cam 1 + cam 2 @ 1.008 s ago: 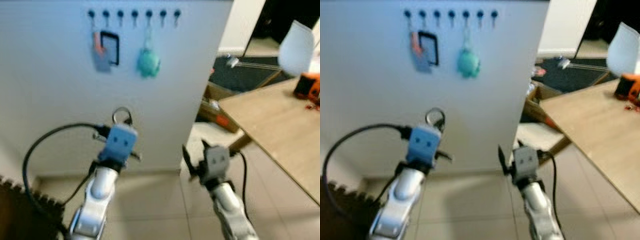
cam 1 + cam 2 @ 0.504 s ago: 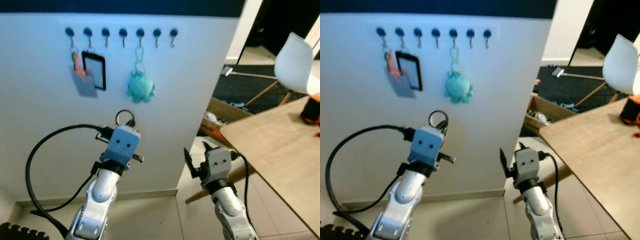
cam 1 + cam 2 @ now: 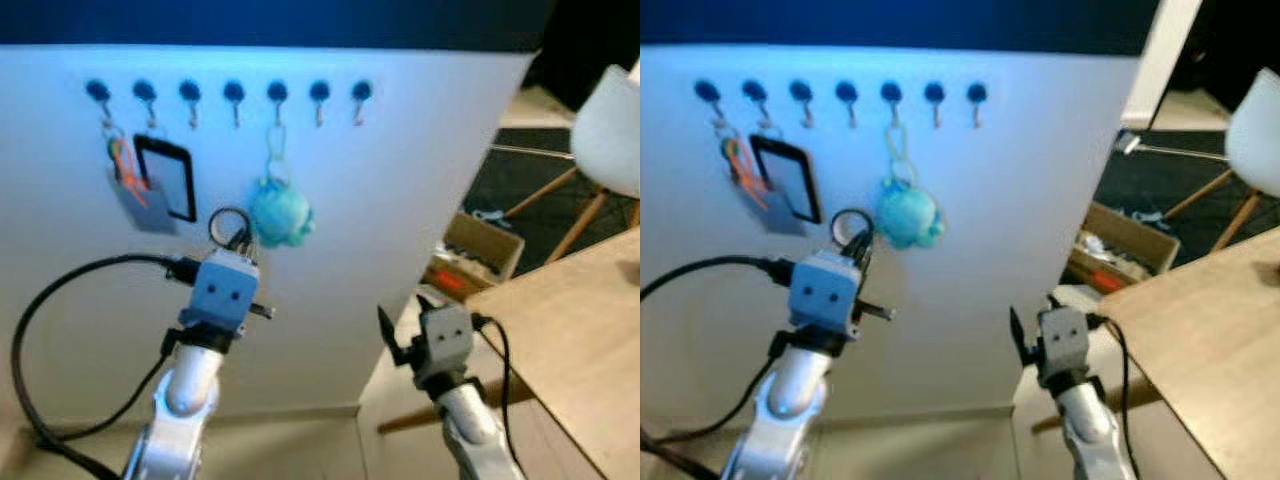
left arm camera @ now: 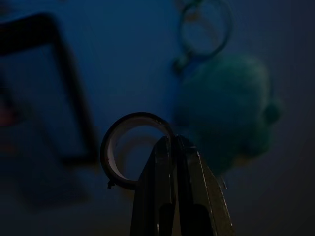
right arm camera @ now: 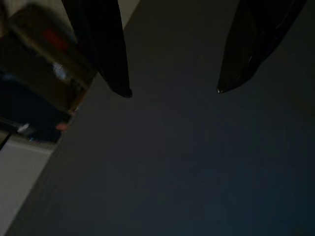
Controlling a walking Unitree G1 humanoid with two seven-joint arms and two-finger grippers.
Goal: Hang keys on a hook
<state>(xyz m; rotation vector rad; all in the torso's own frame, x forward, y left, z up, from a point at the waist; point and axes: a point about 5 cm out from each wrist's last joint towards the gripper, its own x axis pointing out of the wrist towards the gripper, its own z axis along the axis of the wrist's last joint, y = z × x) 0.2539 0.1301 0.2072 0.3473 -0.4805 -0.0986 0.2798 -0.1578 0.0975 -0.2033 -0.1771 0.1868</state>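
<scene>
My left gripper (image 4: 173, 140) pinches the key ring (image 3: 229, 225) below the empty hook (image 3: 234, 96); my right gripper (image 5: 170, 91) hangs open.

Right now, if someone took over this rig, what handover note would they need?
Left gripper: shut on the key ring, raised in front of the white panel, below the hook row.
Right gripper: open, holding nothing, low beside the panel's edge.
Hooks: seven in a row. The two leftmost carry an orange-and-grey tag and a black card holder; the fifth carries a teal plush. The others look free.
Done: ring gripped and lifted.
Left: raise it to a free hook, slip it on, release.
</scene>
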